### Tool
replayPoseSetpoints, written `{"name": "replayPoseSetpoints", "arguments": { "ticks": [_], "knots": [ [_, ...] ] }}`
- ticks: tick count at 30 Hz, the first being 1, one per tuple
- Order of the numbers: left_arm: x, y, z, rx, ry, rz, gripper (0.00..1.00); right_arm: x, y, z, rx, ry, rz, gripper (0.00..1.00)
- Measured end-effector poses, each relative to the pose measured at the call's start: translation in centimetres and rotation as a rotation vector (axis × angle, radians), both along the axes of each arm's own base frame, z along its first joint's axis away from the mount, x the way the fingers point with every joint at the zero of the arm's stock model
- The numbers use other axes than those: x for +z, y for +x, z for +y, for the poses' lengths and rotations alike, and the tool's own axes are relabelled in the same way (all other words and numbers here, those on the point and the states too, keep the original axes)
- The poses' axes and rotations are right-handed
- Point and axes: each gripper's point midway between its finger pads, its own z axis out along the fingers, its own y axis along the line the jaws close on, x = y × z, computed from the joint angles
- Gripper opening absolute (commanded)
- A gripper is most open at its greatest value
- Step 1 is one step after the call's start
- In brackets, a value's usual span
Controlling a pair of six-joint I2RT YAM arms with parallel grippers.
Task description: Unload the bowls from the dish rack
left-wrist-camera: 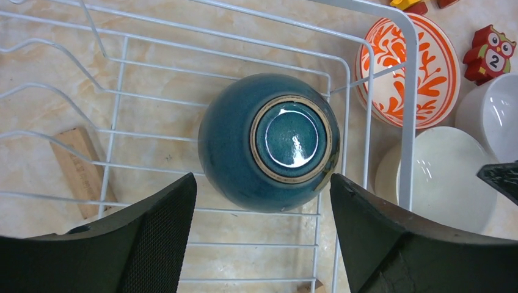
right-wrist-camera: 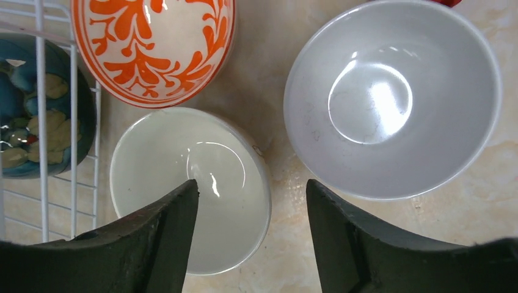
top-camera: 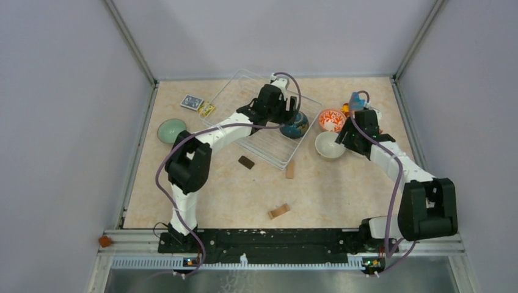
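Dark teal bowl [left-wrist-camera: 269, 143] is sitting upside down in the right corner of the dish rack [left-wrist-camera: 409, 91]; I'm hovering the left gripper [left-wrist-camera: 262, 183] above it, jaws spread, gripping nothing. Just outside the rack, my right gripper [right-wrist-camera: 251, 186] is hanging released over an off-white bowl [right-wrist-camera: 165, 159] beside the orange-patterned bowl [right-wrist-camera: 153, 43].

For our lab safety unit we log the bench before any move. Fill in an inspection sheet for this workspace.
Surface: marbled beige tabletop, no spills seen.
Job's things: dish rack holds one upturned teal bowl; patterned bowl, cream bowl, white bowl and green bowl stand outside it.
Clutter: wooden blocks, card, owl toy.
Grippers: left pincer open over teal bowl; right pincer open above the cream bowl's rim.
Cables: purple cables loop along both arms.
Surroundings: plain grey walls.
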Motion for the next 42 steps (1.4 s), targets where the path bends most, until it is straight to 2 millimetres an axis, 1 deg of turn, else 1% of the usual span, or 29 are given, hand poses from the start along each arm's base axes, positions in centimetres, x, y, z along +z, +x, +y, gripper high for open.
{"name": "replayPoseSetpoints", "arguments": {
  "ticks": [3,6,10,13,16,19,22,24,27,28,32,34,36,39,42],
  "knots": [
    [-1.1,0.4,-0.4,-0.003,0.009,0.014,0.81,1.5,0.0,-0.1,0.019,-0.015,-0.039,0.67],
    [-2.0,0.9,-1.0,-0.012,0.011,0.025,0.76,3.3,0.0,-0.2,0.041,-0.026,-0.087,0.67],
    [-2.6,1.2,-1.5,-0.023,0.011,0.032,0.72,6.0,-0.1,-0.1,0.071,-0.034,-0.161,0.67],
    [-3.0,1.1,-1.3,-0.023,0.022,0.042,0.69,8.2,0.0,0.2,0.104,-0.033,-0.220,0.67],
    [-3.3,1.0,-1.0,-0.016,0.039,0.051,0.65,9.4,0.2,0.6,0.136,-0.028,-0.254,0.67],
    [-3.6,0.9,-0.7,-0.004,0.055,0.057,0.61,10.1,0.3,1.2,0.174,-0.021,-0.270,0.67],
    [-3.6,1.1,-0.4,0.010,0.064,0.055,0.59,11.0,0.6,2.0,0.214,-0.013,-0.287,0.67],
    [-3.5,1.0,0.1,0.025,0.078,0.052,0.58,12.0,1.1,2.7,0.243,-0.015,-0.305,0.67],
    [-3.4,0.6,1.3,0.055,0.104,0.049,0.58,13.7,2.2,4.5,0.303,-0.022,-0.333,0.67],
    [-3.3,0.4,1.6,0.061,0.110,0.048,0.58,14.3,2.7,5.4,0.331,-0.022,-0.344,0.67],
    [-3.6,-1.1,3.7,0.083,0.171,0.067,0.58,15.0,3.7,8.6,0.428,-0.012,-0.353,0.67],
    [-4.2,-1.5,4.4,0.089,0.195,0.079,0.58,15.0,4.5,10.4,0.485,-0.003,-0.344,0.67],
    [-5.0,-1.9,4.8,0.092,0.212,0.093,0.58,14.6,5.1,11.7,0.528,0.004,-0.333,0.66],
    [-6.2,-2.6,5.5,0.095,0.242,0.123,0.58,13.7,6.4,13.7,0.591,0.004,-0.300,0.60],
    [-6.8,-3.1,5.8,0.097,0.249,0.136,0.58,12.4,7.2,14.8,0.623,0.009,-0.268,0.51]
  ]
}}
